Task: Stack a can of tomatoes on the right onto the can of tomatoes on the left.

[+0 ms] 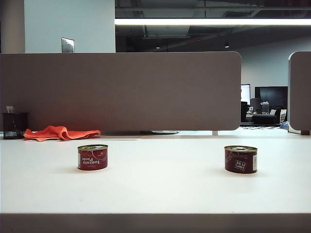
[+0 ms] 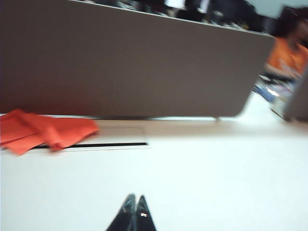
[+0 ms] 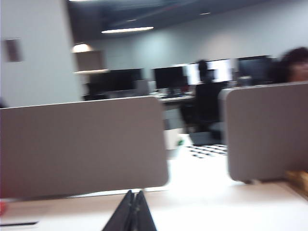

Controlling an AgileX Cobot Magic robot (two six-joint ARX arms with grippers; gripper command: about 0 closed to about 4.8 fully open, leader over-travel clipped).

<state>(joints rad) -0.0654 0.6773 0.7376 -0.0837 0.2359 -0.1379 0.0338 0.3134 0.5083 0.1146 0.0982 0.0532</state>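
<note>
A white table carries two tomato cans: left can and right can, well apart. An orange cloth and dark cup sit at its far left edge.

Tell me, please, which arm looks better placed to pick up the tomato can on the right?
Probably the right. The right can stands on that arm's side, the left can opposite. Both end effectors, left and right, are shut with neither can in their wrist views.

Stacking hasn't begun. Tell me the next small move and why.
Probably open the right gripper and bring it toward the short red tomato can with the gold lid on the white table's right. Its fingertips are shut, as are the left gripper's, neither arm shows in the exterior view, and the left red tomato-paste can stands apart.
</note>
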